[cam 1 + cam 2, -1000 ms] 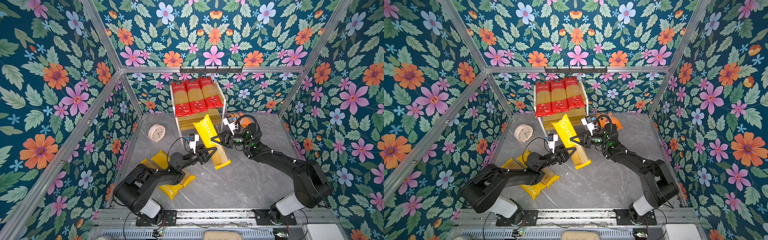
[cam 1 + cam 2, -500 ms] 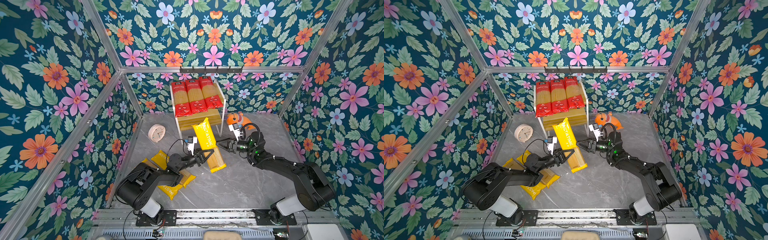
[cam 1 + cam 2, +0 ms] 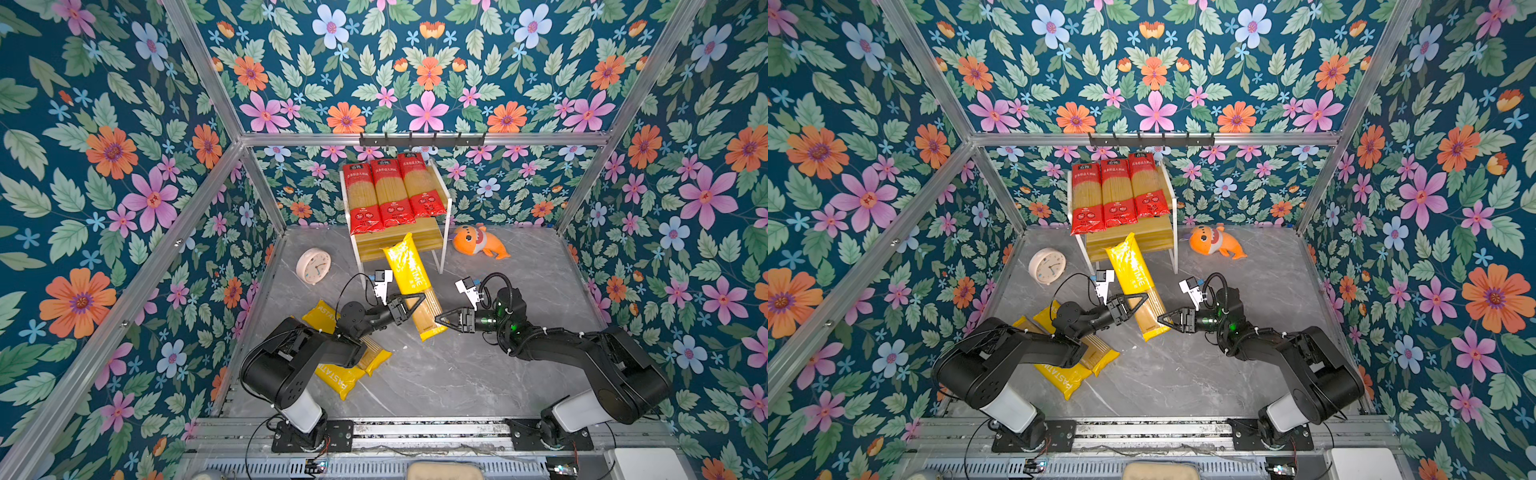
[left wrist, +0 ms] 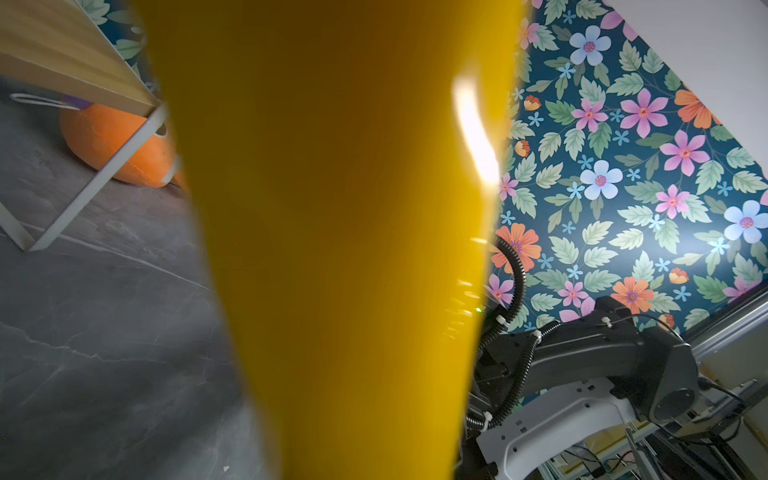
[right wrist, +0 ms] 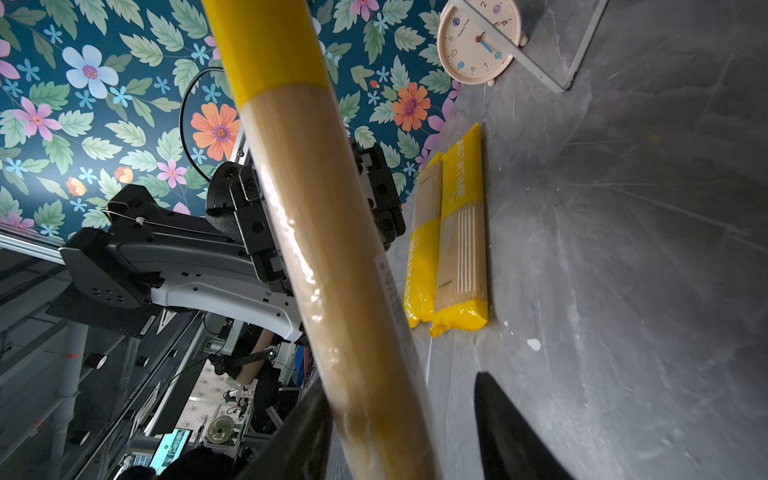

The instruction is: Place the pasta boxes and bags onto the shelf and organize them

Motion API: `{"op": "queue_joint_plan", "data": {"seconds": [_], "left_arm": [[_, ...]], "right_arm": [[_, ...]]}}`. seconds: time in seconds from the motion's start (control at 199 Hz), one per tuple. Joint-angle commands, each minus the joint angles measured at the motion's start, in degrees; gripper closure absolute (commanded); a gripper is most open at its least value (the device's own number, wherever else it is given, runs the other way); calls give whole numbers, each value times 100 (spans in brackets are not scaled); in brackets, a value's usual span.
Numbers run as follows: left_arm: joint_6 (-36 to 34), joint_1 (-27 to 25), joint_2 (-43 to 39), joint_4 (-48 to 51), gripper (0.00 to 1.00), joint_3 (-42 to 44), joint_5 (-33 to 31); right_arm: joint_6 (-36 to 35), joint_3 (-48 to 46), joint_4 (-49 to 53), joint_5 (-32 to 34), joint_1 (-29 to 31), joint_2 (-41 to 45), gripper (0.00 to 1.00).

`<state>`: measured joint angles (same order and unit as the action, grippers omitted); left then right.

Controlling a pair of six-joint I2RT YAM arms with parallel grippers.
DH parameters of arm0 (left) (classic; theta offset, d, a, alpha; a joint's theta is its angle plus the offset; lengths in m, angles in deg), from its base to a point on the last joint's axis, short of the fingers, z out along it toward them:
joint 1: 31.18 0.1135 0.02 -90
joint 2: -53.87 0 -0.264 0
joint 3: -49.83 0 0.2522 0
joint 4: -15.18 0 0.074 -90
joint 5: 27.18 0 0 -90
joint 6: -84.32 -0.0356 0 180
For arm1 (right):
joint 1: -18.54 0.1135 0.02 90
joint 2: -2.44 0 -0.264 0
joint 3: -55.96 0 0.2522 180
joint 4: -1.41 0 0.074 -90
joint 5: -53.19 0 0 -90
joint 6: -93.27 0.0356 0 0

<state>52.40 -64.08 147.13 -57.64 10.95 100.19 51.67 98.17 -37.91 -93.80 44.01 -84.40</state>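
A yellow pasta pack (image 3: 409,274) (image 3: 1133,278) is held tilted, its far end at the front edge of the shelf's lower board (image 3: 374,247) (image 3: 1158,239). My left gripper (image 3: 415,305) (image 3: 1138,305) is shut on its clear middle; in the left wrist view the pack (image 4: 340,208) hides the jaws. My right gripper (image 3: 441,322) (image 3: 1163,321) stands open at the pack's near end, and the pack (image 5: 324,232) passes between its fingers (image 5: 511,436) with a gap on one side. Three red packs (image 3: 390,193) lie side by side on the top tier. Two yellow packs (image 3: 340,374) (image 5: 461,232) lie on the floor under the left arm.
A pale round clock (image 3: 313,266) stands left of the shelf and an orange fish toy (image 3: 478,241) lies to its right. A black hook rail (image 3: 422,139) runs along the back wall above the shelf. Flowered walls close in the grey floor.
My left gripper has shut on the yellow pack. My right gripper has let go of it, opened and dropped back to its near end. The pack has swung a little left.
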Motion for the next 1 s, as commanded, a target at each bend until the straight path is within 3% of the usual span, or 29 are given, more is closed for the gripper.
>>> {"op": "queue_joint_plan", "data": {"seconds": [0.0, 0.196, 0.291, 0.486, 0.647, 0.857, 0.998], "left_arm": [[19, 21, -31, -931, 86, -67, 14], [263, 142, 140, -894, 75, -122, -165], [376, 162, 275, -921, 68, -142, -183], [497, 277, 261, -921, 54, 176, -316], [474, 440, -10, -829, 50, 688, -452], [-35, 460, -788, 68, 48, 1275, -769], [-584, 488, -1637, 1379, 48, 1446, -1135]], "right_arm": [[47, 132, -359, -146, 46, -161, 53], [539, 150, -1222, -148, 52, -502, 82], [842, 144, -1591, -31, 52, -620, 88], [1072, 279, -1758, 319, 28, -626, 95], [1087, 730, -1024, 724, 36, -565, 97], [1249, 1530, -654, 1053, 63, -1009, 100], [1702, 2178, -347, 1421, 167, -1478, 100]]}}
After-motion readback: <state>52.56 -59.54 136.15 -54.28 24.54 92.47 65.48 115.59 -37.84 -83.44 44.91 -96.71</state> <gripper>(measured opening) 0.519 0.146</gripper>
